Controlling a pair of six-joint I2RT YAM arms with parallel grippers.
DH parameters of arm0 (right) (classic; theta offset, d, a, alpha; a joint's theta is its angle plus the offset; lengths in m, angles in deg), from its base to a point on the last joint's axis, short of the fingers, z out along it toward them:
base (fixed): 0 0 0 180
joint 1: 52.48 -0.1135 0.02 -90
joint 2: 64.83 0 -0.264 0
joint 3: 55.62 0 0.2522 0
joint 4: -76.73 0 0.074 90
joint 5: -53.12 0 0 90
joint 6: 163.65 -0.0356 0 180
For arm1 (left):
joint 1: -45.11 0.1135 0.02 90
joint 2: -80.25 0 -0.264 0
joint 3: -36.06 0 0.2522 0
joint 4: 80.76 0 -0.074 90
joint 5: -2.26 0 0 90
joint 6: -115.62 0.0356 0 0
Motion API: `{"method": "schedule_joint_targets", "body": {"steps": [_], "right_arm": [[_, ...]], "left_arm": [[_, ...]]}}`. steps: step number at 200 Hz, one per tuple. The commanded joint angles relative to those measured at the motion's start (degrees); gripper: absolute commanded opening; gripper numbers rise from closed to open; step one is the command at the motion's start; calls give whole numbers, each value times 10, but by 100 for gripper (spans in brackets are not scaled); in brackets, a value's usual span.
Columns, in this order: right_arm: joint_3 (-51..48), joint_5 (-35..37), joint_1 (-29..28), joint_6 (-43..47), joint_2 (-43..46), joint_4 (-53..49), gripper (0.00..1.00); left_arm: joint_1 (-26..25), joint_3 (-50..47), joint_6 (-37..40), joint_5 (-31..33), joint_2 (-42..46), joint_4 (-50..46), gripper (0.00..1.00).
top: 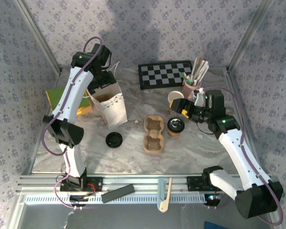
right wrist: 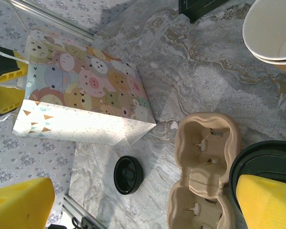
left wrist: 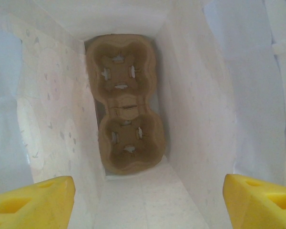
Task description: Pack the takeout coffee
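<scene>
The takeout coffee (top: 175, 126), a tan cup with a black lid, stands on the marble table right of a brown pulp cup tray (top: 153, 134). My right gripper (top: 181, 110) hovers open just behind and above it; in the right wrist view one yellow finger overlaps the coffee's lid (right wrist: 263, 161). My left gripper (top: 104, 85) sits at the mouth of the white paper bag (top: 110, 109). Seen from the left wrist, the left gripper (left wrist: 145, 202) is open and looks down into the bag, where another pulp tray (left wrist: 123, 105) lies on the bottom.
A loose black lid (top: 114, 140) lies left of the tray. An open lidless cup (top: 175, 98) and a pink cup of stirrers (top: 193, 85) stand behind the right gripper. A checkerboard (top: 164, 74) lies at the back, and a green-yellow block (top: 57, 98) at the left.
</scene>
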Motion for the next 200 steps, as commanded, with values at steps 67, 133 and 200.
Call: {"method": "schedule_joint_targets", "body": {"steps": [67,133,200], "right_arm": [[17,10,-7,14,4,-9,100],[44,43,-6,45,-6,-47,100],[116,115,-2,70,-26,-153,100]], "left_arm": [[-7,32,-9,5,29,-32,83],[-18,56,5,11,86,23,96],[-107,19,42,17,144,113,100]]}}
